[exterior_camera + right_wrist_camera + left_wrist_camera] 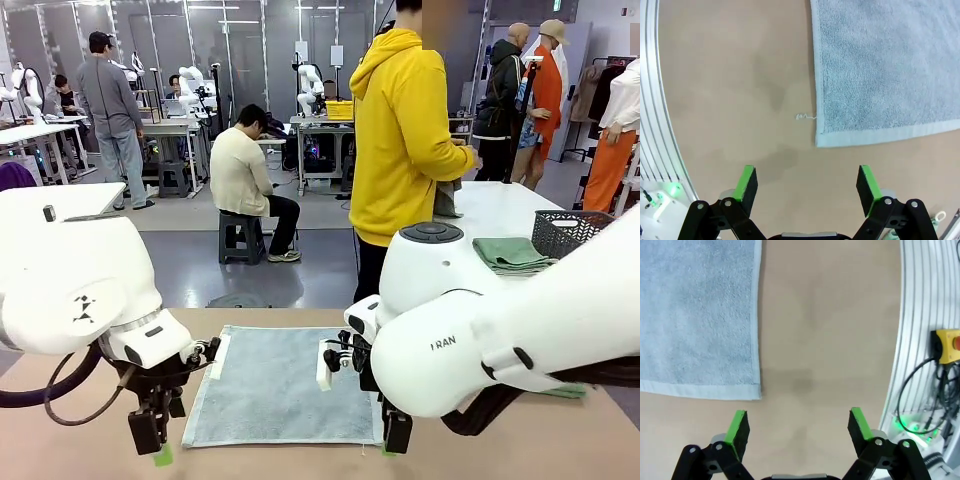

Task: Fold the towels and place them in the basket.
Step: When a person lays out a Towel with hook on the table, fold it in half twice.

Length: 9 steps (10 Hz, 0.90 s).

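Observation:
A pale grey-blue towel [280, 385] lies spread flat on the tan table, near its far edge. My left gripper [152, 445] hangs open just off the towel's near left corner. In the left wrist view that corner of the towel [695, 315] sits up and left of the open left gripper [797, 427]. My right gripper [393, 438] is open by the near right corner. In the right wrist view the towel [885, 65] ends just above the open right gripper [807, 185]. A folded green towel [510, 253] lies beside the dark basket [580, 230] at the far right.
A person in a yellow hoodie [400, 130] stands at the far side, hands on a grey cloth. The table's aluminium edge rail [920, 315] carries a yellow stop-button box [947, 345] and cables. A loose thread [805, 117] lies by the towel's edge.

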Each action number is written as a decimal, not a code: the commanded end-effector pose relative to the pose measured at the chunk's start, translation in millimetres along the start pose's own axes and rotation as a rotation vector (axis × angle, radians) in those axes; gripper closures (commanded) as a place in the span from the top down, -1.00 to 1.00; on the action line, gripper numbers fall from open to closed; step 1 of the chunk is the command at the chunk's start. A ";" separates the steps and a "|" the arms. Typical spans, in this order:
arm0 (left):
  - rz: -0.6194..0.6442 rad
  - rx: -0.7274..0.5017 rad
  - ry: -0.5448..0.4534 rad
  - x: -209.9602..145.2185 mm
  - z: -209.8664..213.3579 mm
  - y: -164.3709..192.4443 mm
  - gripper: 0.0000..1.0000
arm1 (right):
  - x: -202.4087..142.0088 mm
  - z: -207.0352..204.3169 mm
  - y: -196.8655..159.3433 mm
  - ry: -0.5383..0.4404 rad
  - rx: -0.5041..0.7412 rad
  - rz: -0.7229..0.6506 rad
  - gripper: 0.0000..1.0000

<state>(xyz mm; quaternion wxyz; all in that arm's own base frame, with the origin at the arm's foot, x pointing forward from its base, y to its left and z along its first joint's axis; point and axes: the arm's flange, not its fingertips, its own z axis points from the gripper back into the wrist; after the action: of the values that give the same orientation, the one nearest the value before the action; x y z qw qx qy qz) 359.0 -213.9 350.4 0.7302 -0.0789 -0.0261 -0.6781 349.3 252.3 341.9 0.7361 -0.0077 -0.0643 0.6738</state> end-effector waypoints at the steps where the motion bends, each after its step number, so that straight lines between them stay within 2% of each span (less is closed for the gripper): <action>1: -0.027 0.027 -0.011 3.5 -11.6 15.3 1.00 | -4.3 -10.0 -15.0 -0.045 0.028 0.011 1.00; 3: -0.012 0.033 0.028 3.8 -26.5 24.2 1.00 | -5.0 -18.4 -23.7 -0.054 0.050 0.009 1.00; 9: -0.013 0.040 0.030 1.1 -44.8 39.3 1.00 | -3.4 -42.6 -41.7 -0.081 0.075 -0.003 1.00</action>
<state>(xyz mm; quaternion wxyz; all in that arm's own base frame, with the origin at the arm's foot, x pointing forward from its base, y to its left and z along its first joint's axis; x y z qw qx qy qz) 387.9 -216.7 306.0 0.7362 -0.0640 -0.0217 -0.6734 387.1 247.2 309.2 0.7399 0.0365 -0.0588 0.6692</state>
